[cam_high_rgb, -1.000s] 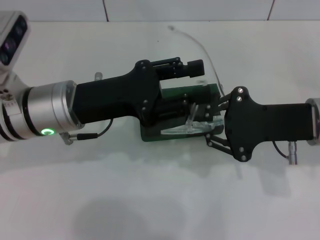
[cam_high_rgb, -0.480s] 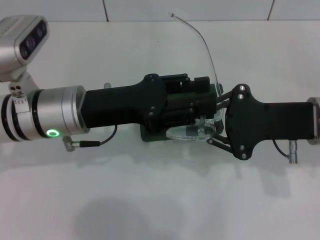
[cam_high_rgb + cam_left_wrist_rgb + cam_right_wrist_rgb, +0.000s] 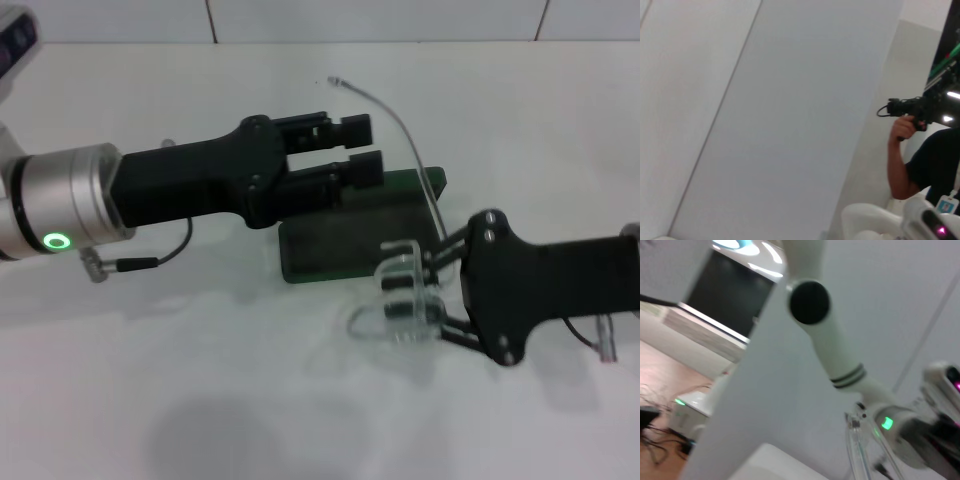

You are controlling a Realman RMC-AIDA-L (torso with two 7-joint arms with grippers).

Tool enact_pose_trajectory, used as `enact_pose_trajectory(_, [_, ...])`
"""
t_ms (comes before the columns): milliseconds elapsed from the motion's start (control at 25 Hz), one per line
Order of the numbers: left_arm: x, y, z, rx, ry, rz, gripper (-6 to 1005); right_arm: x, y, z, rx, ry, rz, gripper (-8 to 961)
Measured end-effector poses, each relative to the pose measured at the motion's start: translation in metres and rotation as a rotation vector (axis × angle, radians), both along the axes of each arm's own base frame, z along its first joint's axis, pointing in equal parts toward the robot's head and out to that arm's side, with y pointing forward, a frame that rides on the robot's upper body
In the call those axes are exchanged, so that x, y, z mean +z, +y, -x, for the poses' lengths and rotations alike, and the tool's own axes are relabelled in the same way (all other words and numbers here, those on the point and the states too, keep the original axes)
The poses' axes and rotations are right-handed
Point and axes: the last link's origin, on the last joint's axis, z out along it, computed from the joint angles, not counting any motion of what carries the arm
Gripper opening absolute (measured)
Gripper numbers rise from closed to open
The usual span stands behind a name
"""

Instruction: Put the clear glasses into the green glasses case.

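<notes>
Presently the clear glasses (image 3: pixel 400 300) are being held by the right end effector (image 3: pixel 425 295), whose fingers are clamped on the folded frame, just off the near right corner of the green glasses case (image 3: pixel 350 235); one clear arm (image 3: pixel 400 125) is being left sticking up and back over the case. The case is being kept open on the white tabletop (image 3: pixel 300 400), its dark lined tray bare, with nothing lying in it and the lid standing up along the far edge. The left end effector (image 3: pixel 365 147) is being held above the far left part of the case, its fingers parted around nothing. For the step to go well, the glasses should be carried over the tray, turned so their length is matched to the length of the case, and lowered level before the grip is released; the loose arm probably needs to be folded in first, or it may be caught on the lid. The left end effector would best be kept clear of the tray.
</notes>
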Motion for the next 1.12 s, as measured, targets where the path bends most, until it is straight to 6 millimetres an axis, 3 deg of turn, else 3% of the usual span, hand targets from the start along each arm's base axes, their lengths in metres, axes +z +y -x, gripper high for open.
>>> enact_pose_trajectory(320, [-0.001,0.011,0.018,0.070,0.085,-0.100,561,0.011,-0.025,0.010,0.137,0.077,0.129,130])
enact_pose_trajectory(480, [-0.011,0.011,0.013,0.039,0.095,-0.132,561,0.006,-0.027,0.017,0.141,0.103,0.168,132])
enact_pose_trajectory(520, [-0.014,0.010,0.010,0.025,0.090,-0.138,561,-0.005,-0.025,0.025,0.131,0.106,0.213,132])
enact_pose_trajectory(800, [-0.018,0.003,-0.006,-0.067,0.031,-0.164,562,-0.029,-0.001,0.036,-0.033,0.058,0.282,137])
enact_pose_trajectory(1120, [-0.008,-0.006,-0.002,-0.087,-0.044,-0.232,562,-0.030,0.004,0.032,-0.141,0.029,0.319,141])
